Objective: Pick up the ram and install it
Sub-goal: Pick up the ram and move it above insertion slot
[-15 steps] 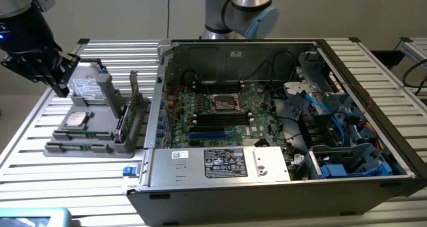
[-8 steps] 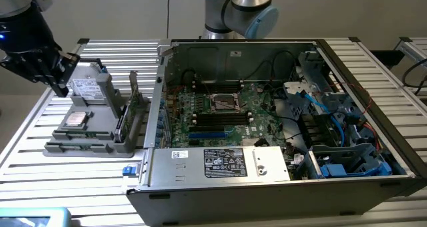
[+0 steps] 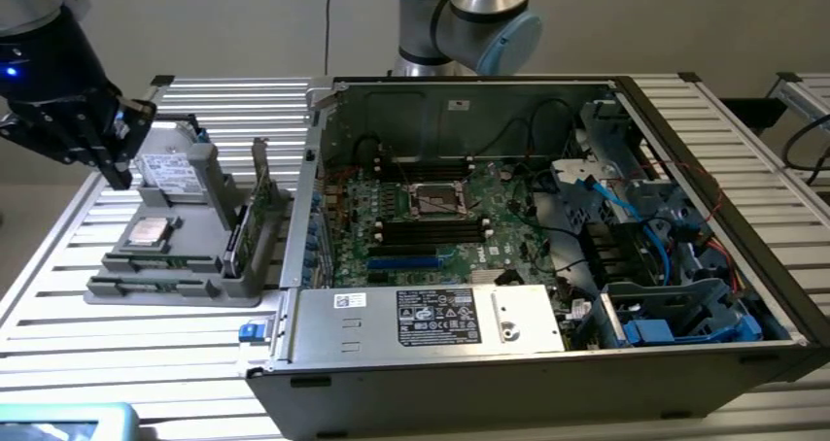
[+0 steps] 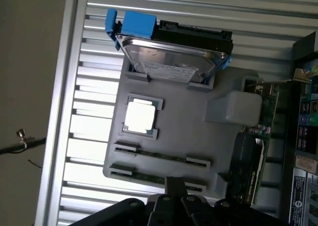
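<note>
Approach phase of the pick: the end effector [image 3: 119,174] hangs above the grey parts tray [image 4: 189,131], which sits on the bench [image 3: 130,354] toward the ext. view's left, just beside the open PC case [image 3: 519,383]. Fingers are together, w/ nothing between them and no contact w/ any part that can be made out. The ram [image 4: 161,157] rests untouched in its holder along the tray's edge farthest from the hard drive [image 4: 169,57], w/ a second, similar stick [image 4: 149,175] parallel to it at the very edge. A CPU [image 4: 140,114] sits between the sticks and the drive, and a graphics card [image 4: 251,156] stands on edge at the tray's side facing the case. Judged from this, the task is barely begun: nothing lifted, and the memory slots [image 3: 429,229] on the mobo [image 3: 500,252] are well apart from the tray. A grasp would probably call for parted fingers, squared to the stick's thin long edge, and a straight descent that stays off the neighbouring stick and the holder clips.
</note>
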Controlling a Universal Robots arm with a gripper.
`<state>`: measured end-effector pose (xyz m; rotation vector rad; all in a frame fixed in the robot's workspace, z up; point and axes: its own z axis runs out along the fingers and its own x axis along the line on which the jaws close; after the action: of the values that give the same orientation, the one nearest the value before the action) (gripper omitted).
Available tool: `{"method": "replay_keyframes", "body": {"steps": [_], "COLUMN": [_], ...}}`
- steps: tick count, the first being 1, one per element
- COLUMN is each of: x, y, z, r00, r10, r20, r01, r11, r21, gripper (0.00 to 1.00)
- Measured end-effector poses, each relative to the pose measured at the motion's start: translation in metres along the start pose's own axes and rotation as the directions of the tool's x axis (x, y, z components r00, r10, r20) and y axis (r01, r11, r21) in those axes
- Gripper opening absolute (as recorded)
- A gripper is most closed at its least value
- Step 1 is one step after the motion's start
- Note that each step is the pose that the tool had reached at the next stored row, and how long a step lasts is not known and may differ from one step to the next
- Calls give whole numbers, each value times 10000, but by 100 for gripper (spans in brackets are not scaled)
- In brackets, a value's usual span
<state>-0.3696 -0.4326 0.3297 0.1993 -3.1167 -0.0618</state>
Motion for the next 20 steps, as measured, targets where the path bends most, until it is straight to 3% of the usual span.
{"method": "replay_keyframes", "body": {"steps": [5, 10, 15, 20], "x": [0, 0, 0, 0], "y": [0, 0, 0, 0], "z": [3, 5, 5, 6], "r00": [9959, 9834, 9631, 9345], "r10": [-908, -1814, -2688, -3557], "r20": [-38, -76, -115, -155], "r01": [908, 1814, 2689, 3557], "r11": [9959, 9834, 9632, 9346], "r21": [12, 20, 25, 27], "gripper": [11, 11, 11, 11]}}
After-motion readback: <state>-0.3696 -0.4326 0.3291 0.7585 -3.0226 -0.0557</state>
